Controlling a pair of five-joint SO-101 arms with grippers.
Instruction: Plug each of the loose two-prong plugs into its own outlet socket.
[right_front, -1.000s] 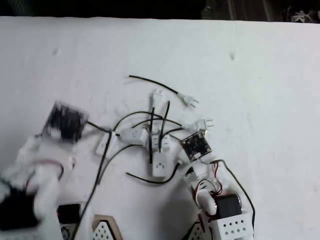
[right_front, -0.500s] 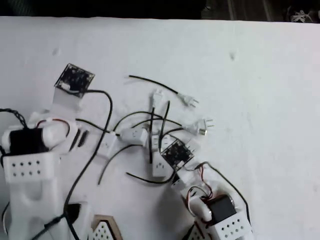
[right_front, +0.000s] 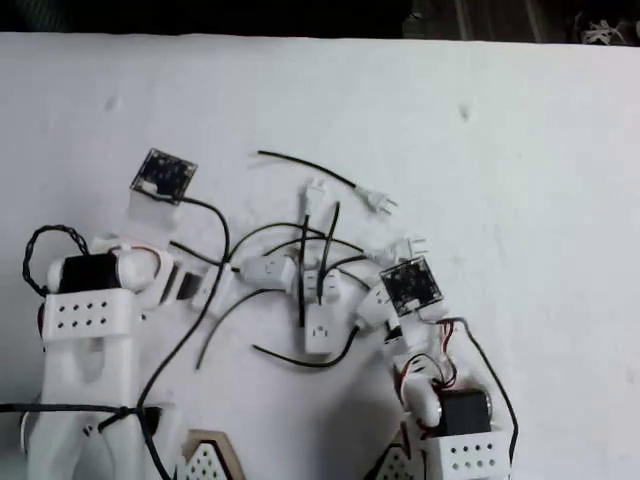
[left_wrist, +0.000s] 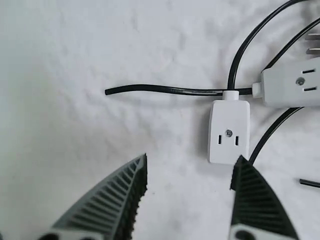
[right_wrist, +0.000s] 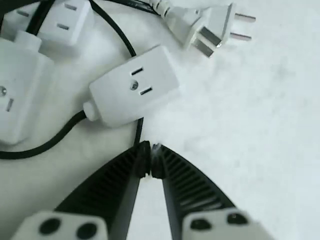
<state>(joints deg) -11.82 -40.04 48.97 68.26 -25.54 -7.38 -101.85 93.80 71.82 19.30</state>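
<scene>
While left gripper gapes, outlet socket just beyond one jaw's tip.

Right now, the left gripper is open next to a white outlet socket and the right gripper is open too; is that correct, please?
Not quite: the right gripper is shut, not open, as the right wrist view shows. The left gripper is indeed open next to a white outlet socket.

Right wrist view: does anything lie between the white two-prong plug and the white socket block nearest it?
Nothing visible does: only bare white table lies between the white two-prong plug and the white socket block. The plug's prongs point away from the socket, though, and the shut right gripper holds neither.
</scene>
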